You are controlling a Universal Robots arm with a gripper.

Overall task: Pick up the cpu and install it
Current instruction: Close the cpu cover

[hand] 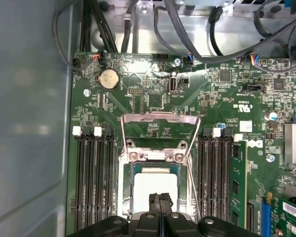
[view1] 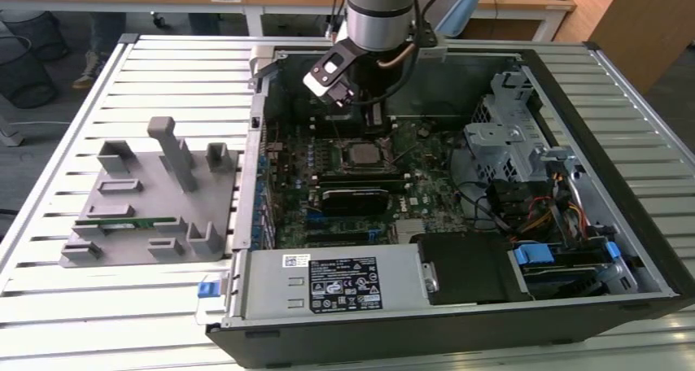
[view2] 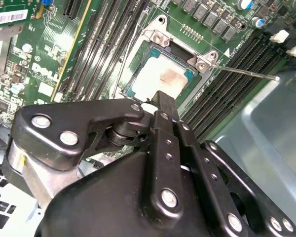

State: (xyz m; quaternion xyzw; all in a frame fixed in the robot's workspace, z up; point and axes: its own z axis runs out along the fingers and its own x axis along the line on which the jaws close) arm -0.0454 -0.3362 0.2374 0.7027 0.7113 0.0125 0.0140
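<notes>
Closest to my wrist cameras, the black metal gripper (hand: 160,200) had its fingers pressed together, gripping nothing. Its tips hung over the flat, square, silver-topped cpu (hand: 155,183), which lay seated in the green motherboard's socket, the steel retention frame (hand: 158,121) swung open beside it. At the exterior view's left stood a grey plastic fixture (view1: 142,200); rightward, the open black computer case (view1: 434,342).

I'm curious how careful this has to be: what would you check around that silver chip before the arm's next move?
1. cpu lying inside its socket: ok.
2. Hinged metal frame swung open: ok.
3. Latch lever released: ok.
4. pincer shut, right over the cpu: ok.
5. pincer touching the cpu: cannot tell.
6. cpu sitting fully level: cannot tell.
</notes>
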